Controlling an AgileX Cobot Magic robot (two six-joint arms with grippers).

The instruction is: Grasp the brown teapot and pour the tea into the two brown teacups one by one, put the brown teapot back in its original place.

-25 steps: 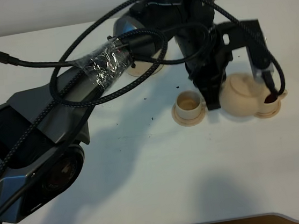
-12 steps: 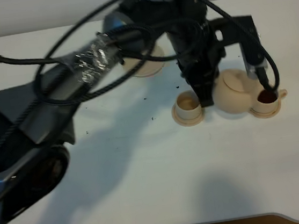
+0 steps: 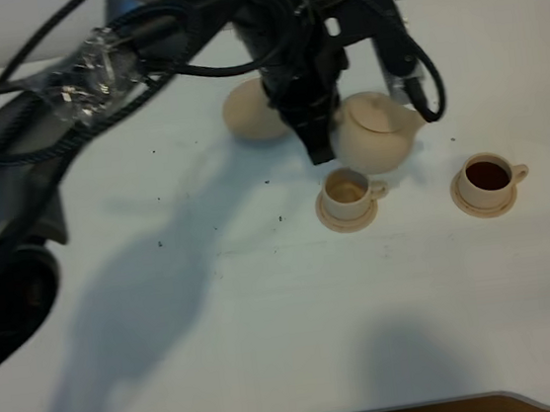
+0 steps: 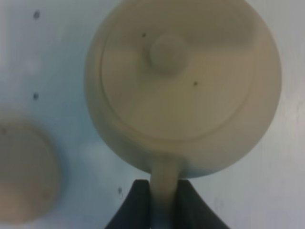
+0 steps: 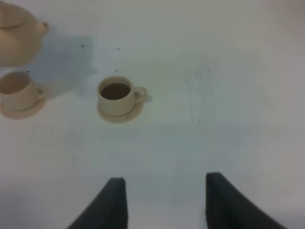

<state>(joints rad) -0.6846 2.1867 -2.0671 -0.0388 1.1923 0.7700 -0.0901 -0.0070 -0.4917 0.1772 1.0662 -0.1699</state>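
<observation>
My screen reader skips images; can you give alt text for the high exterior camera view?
The left gripper holds the brown teapot by its handle over a white table, behind two teacups on saucers. The right teacup holds dark tea; the left teacup looks pale inside. The teapot's empty saucer lies further left.

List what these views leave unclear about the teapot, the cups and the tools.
Left tool: in the exterior high view its own body hides the grip on the handle; the left wrist view's edge cuts its fingers off.
Brown teapot: base hidden by its own body, so lifted or resting is unclear.
Teacup beside the teapot: too small to tell whether it holds tea.
Large saucer: partly behind the arm, exterior high view.
</observation>
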